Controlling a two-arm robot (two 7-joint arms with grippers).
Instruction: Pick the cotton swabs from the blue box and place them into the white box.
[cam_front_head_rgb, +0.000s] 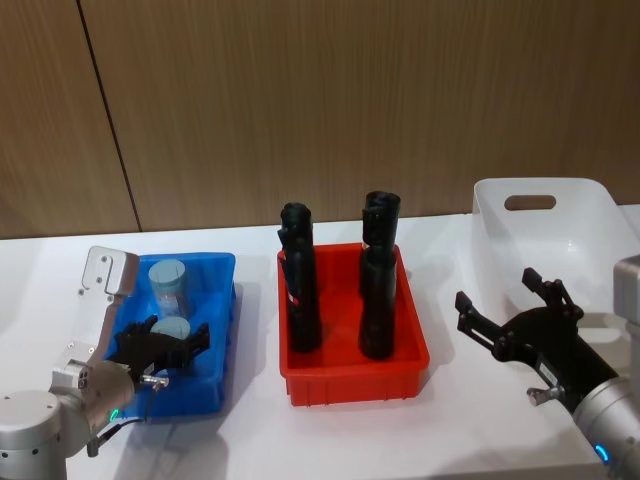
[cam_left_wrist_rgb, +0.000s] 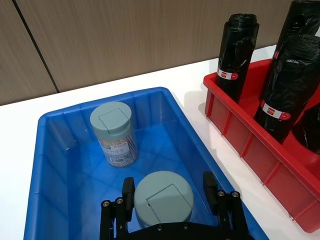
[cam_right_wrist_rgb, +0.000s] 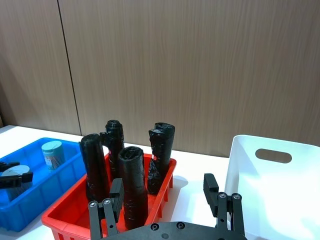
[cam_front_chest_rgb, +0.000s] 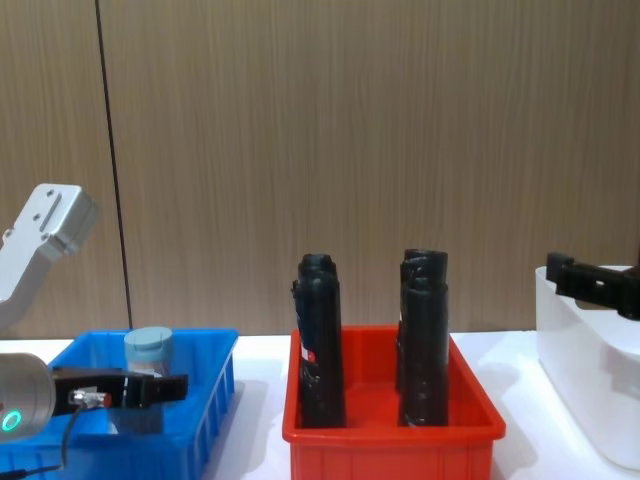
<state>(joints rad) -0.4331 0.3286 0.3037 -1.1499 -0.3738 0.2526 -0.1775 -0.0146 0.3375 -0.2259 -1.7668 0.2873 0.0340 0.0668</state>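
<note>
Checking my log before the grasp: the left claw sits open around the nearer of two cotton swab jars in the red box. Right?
Not quite. Both cotton swab jars stand in the blue box, not the red box, which holds black rolls. The left wrist view shows it; the left claw does sit open around the nearer jar.

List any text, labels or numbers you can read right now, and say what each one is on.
Nothing is legible.
Red bands on the black rolls: white print, too small to read.
Printed label on the far cotton swab jar: too blurred to read.
Near cotton swab jar, between the open left gripper fingers: plain lid, no text.
Blue box, red bin, white box: no markings seen.
</note>
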